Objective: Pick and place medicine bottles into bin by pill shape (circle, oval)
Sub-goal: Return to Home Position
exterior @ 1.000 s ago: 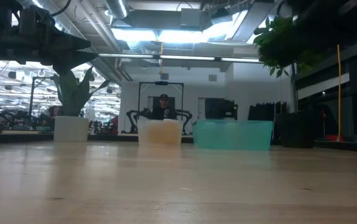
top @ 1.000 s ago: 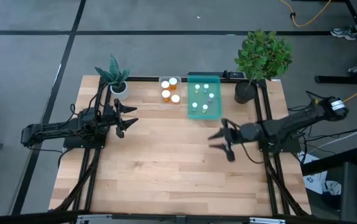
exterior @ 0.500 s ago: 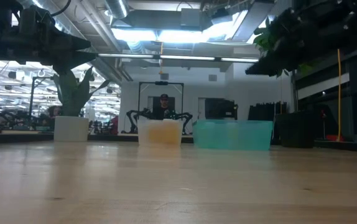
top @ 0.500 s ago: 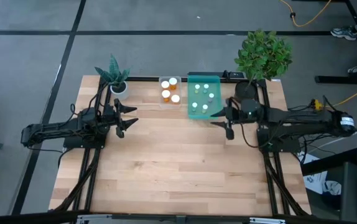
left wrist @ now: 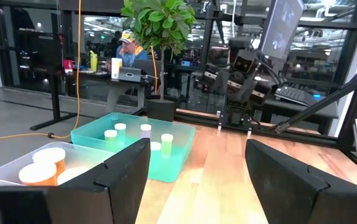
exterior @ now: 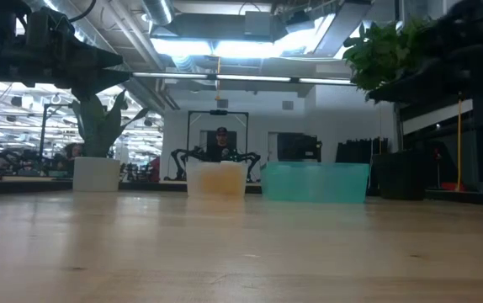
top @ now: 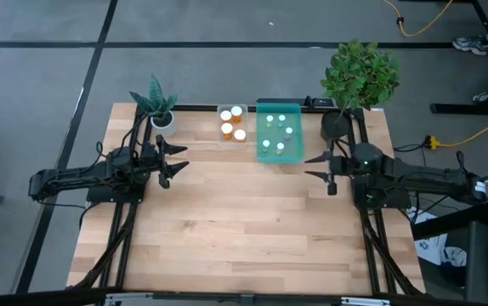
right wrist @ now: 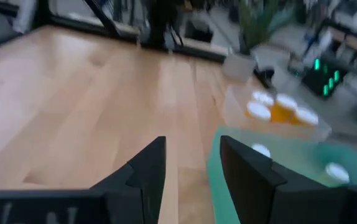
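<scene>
**Status.** I am finding all nine bottles binned. Four orange bottles (top: pixel 227 129) are standing in the clear bin (top: pixel 220 139). Five pale bottles (top: pixel 288 132) are standing in the teal bin (top: pixel 295 110) just beside it. Both bins are sitting at the far edge of the table (top: pixel 227 229). I am seeing no bottle loose on the boards, so I am judging the sorting done and the step in hand to be parking the arms.

**Right gripper (top: pixel 314 167).** It is hovering above the table just off the teal bin's near right corner, with the big plant's dark pot (top: pixel 335 126) close by. Its fingers are standing apart, and its wrist view is showing nothing between them.

**Left gripper (top: pixel 180 158).** It is waiting over the left side of the table, fingers spread and empty, well apart from both bins.

**Recommendation.**
- I am planning to draw the right arm straight back toward its base at the right edge.
- I am holding height on the way so that no finger is clipping the teal bin's wall.
- I am avoiding any sweep toward the pot or its foliage.
- I am advising a slow pace and no change to the finger opening.
- I am leaving the left arm alone, since it is looking parked.

**Hazard.** The main risk I am noting is a nudge to the teal bin toppling its small upright bottles.
</scene>
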You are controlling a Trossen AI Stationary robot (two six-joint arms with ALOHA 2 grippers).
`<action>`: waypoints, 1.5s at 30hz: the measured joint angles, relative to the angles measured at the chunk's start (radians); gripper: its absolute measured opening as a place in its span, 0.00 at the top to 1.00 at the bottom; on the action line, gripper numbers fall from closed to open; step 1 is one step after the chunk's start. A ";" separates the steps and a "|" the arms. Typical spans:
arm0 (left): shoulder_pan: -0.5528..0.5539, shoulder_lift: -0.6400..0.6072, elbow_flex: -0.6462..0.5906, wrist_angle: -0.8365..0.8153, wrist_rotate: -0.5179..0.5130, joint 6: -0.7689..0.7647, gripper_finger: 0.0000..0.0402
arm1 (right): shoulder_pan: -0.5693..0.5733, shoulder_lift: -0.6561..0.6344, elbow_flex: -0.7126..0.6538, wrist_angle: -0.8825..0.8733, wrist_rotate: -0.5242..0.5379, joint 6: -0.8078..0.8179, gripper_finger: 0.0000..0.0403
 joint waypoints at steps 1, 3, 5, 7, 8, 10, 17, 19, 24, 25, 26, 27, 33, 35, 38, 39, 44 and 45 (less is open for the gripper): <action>0.000 0.000 0.000 0.000 0.000 0.000 0.37 | 0.000 -0.038 -0.022 0.014 -0.015 -0.009 0.62; 0.000 0.000 0.000 0.000 0.000 0.000 0.37 | 0.001 -0.112 -0.057 0.019 -0.022 -0.013 0.62; 0.000 0.000 0.000 0.000 0.000 0.000 0.37 | 0.000 -0.177 -0.091 0.021 -0.021 -0.016 0.62; 0.000 0.000 0.000 0.000 0.000 0.000 0.37 | 0.000 -0.230 -0.123 0.019 -0.018 -0.009 0.62; 0.000 0.000 0.000 0.000 0.000 0.000 0.37 | 0.000 -0.253 -0.139 0.022 -0.015 0.013 0.62; 0.000 0.000 0.000 0.000 0.000 0.000 0.37 | 0.000 -0.293 -0.168 0.022 -0.013 0.068 0.62; 0.000 0.000 0.000 0.000 0.000 0.000 0.37 | 0.000 -0.314 -0.164 0.024 0.097 0.120 0.62; 0.000 0.000 0.000 0.000 0.000 0.000 0.37 | 0.000 -0.313 -0.164 0.020 0.118 0.120 0.62; 0.000 0.000 0.000 0.000 0.000 0.000 0.37 | 0.000 -0.314 -0.164 0.019 0.119 0.120 0.62; 0.000 0.000 0.000 0.000 0.000 0.000 0.37 | 0.000 -0.314 -0.164 0.019 0.119 0.120 0.62; 0.000 0.000 0.000 0.000 0.000 0.000 0.37 | 0.000 -0.313 -0.164 0.019 0.119 0.120 0.62; 0.000 0.000 0.000 0.000 0.000 0.000 0.37 | 0.000 -0.313 -0.164 0.019 0.119 0.120 0.62; 0.000 0.000 0.000 0.000 0.000 0.000 0.37 | 0.000 -0.313 -0.163 0.019 0.119 0.120 0.62; 0.000 0.000 0.000 0.000 0.000 0.000 0.37 | 0.000 -0.313 -0.163 0.019 0.119 0.120 0.62; 0.000 0.000 0.000 0.000 0.000 0.000 0.37 | 0.000 -0.313 -0.163 0.019 0.119 0.120 0.62; 0.000 0.000 0.000 0.000 0.000 0.000 0.37 | 0.000 -0.313 -0.163 0.019 0.119 0.120 0.62; 0.000 0.000 0.000 0.000 0.000 0.000 0.37 | 0.000 -0.313 -0.163 0.019 0.119 0.120 0.62; 0.000 0.000 0.000 0.000 0.000 0.000 0.37 | 0.000 -0.313 -0.163 0.019 0.119 0.120 0.62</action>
